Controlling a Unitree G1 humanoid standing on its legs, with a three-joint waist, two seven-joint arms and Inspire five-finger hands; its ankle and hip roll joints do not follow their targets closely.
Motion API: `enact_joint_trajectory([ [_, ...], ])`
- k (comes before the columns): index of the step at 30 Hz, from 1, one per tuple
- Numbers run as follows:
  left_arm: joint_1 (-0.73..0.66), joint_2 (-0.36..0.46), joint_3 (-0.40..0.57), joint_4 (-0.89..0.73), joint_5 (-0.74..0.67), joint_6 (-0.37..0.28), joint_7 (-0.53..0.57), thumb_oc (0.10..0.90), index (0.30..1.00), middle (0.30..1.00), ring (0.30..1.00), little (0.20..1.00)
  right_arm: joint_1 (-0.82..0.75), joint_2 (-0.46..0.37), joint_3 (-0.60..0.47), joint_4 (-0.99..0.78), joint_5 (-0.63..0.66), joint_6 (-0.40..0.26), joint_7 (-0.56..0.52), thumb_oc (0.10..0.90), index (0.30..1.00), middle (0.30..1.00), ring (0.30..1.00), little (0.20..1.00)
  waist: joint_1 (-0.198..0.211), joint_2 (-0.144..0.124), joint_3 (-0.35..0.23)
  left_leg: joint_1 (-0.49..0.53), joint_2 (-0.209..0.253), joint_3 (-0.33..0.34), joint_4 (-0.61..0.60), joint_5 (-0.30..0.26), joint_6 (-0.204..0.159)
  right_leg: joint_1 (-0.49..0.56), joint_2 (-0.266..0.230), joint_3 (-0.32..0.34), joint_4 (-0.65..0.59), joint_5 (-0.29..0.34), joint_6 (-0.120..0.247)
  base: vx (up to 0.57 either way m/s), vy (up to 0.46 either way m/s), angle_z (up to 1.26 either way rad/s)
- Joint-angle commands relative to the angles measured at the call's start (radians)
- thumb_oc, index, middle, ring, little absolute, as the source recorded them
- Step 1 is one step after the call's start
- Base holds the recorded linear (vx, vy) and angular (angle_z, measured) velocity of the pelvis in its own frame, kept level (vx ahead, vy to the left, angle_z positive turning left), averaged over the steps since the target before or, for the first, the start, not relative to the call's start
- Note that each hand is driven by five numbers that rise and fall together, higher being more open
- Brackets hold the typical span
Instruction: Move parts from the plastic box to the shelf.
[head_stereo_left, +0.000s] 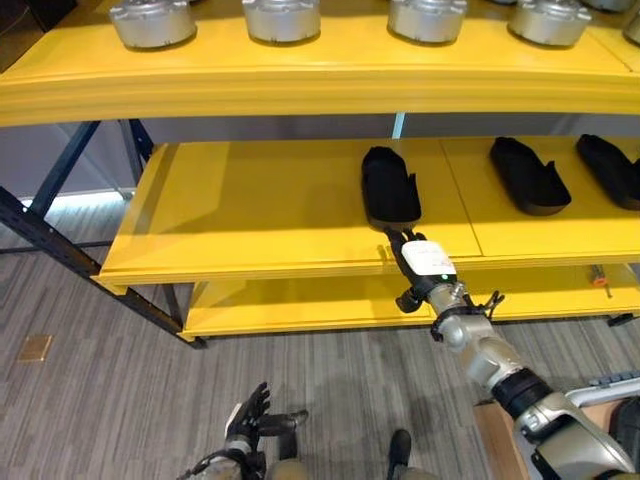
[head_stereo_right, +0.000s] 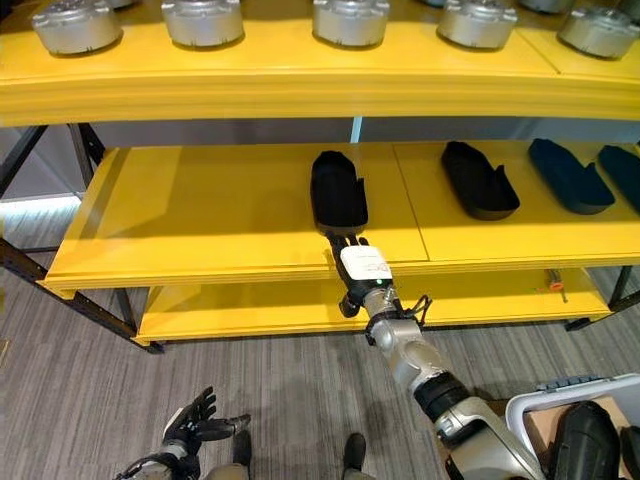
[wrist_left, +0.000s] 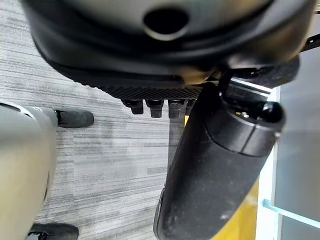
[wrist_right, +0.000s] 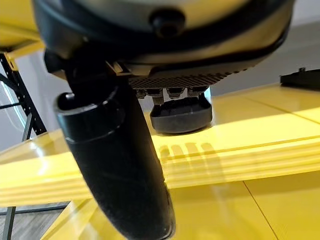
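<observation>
Nearest, the left hand (head_stereo_left: 250, 418) is hanging low over the grey carpet (head_stereo_left: 120, 380), fingers relaxed and holding nothing. Further out, the right hand (head_stereo_right: 352, 262) is reaching straight-fingered to the black part (head_stereo_right: 338, 190) lying on the yellow shelf (head_stereo_right: 200, 215), apparently just placed. Three more parts (head_stereo_right: 478, 180) are lying to its right; the plastic box (head_stereo_right: 540, 408) is holding more, so work is remaining.

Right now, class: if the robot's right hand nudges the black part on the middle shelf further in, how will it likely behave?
The black part looks moulded and rigid, so it probably slides whole. It lies low and long, so tipping or rolling seems unlikely. The glossy yellow shelf suggests easy sliding under the right hand.
</observation>
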Motion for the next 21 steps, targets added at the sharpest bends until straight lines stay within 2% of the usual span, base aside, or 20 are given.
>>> enact_joint_trajectory([
  [1,-0.078,0.049,-0.032,-0.038,-0.026,-0.078,0.020,0.900,1.000,1.000,1.000,1.000,-0.198,-0.016,-0.008,-0.026,-0.028,-0.009,-0.074,0.900,1.000,1.000,1.000,1.000,0.015,-0.030,0.041,-0.009,-0.008,-0.026,0.009,-0.014,0.025,0.035,-0.028,-0.060,0.073,-0.076,0.011,0.00,0.000,0.00],
  [21,-0.110,0.063,-0.056,-0.046,-0.059,-0.098,0.037,0.900,1.000,1.000,1.000,1.000,-0.320,-0.053,0.033,0.114,-0.030,0.021,-0.093,0.900,1.000,1.000,1.000,1.000,0.033,-0.017,0.103,-0.084,-0.025,-0.046,0.021,-0.004,0.030,-0.030,-0.049,-0.071,0.097,-0.070,0.014,-0.01,0.004,0.02],
])
